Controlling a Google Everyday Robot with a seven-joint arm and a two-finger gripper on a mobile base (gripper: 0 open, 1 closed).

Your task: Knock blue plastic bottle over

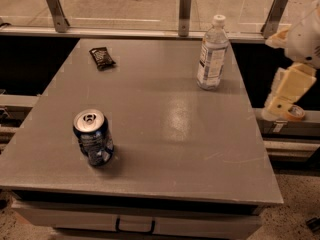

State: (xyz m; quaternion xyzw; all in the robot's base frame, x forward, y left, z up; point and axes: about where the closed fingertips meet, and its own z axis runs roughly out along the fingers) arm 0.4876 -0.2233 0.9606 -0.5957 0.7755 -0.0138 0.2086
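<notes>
The jaws are hanging off to the right of the worktop (165, 154), beyond its right edge, carried on the cream-coloured end piece of the arm (289, 90). They are parted wide; nothing is showing in them. They are sitting lower than the bottle's cap and well apart from the bottle.

The blue plastic bottle (212, 54) is standing upright near the far right corner of the worktop, white cap on top, label facing the camera. Nothing is touching it, so by my reading the task is sitting at the approach step: the knock is not yet made. The next move is calling for the arm to swing in from the right and push sideways against the bottle's upper half, high enough for it to tip rather than slide.

Nothing is lying between the arm and the bottle, so the path is looking open. The soda can (93, 137) is standing at the near left, well apart, and a dark snack packet (102, 57) is lying at the far left; neither is getting in the way. A railing post (185, 13) is standing behind the worktop's far edge, near the bottle, so a push toward the middle is looking safer.
</notes>
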